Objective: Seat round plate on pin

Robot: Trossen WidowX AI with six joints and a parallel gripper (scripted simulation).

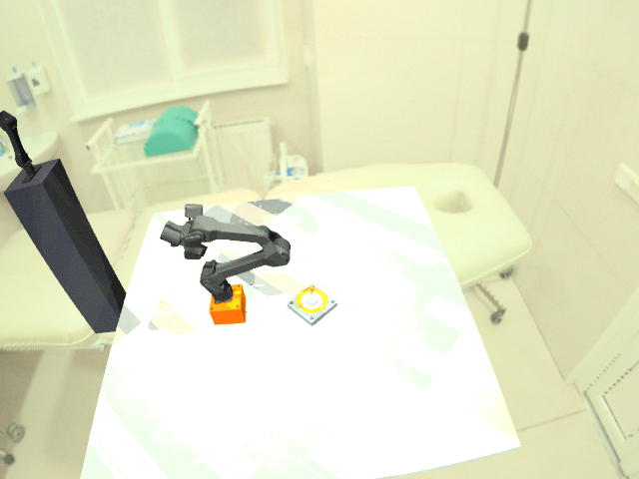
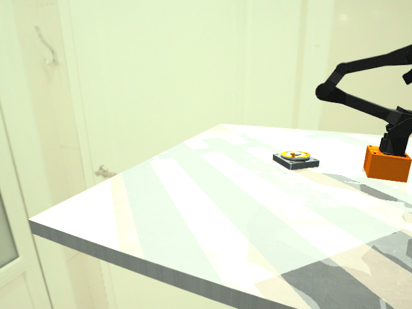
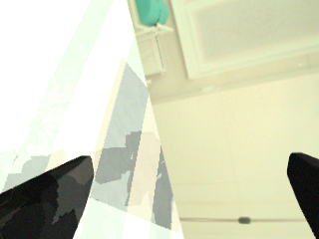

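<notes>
Pale table point(image 1: 310, 412); no legible writing; round plate point(image 1: 312, 300) on base point(image 1: 325, 310); pincer point(image 1: 178, 239) wide open, empty, well apart.

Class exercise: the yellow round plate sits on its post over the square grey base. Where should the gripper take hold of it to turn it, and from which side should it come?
Grip the round plate across its outer rim, probably descending from straight above. It lies nearly flat and low on the grey base, so a side approach leaves little edge exposed. The gripper, open and holding nothing, is well away.
</notes>
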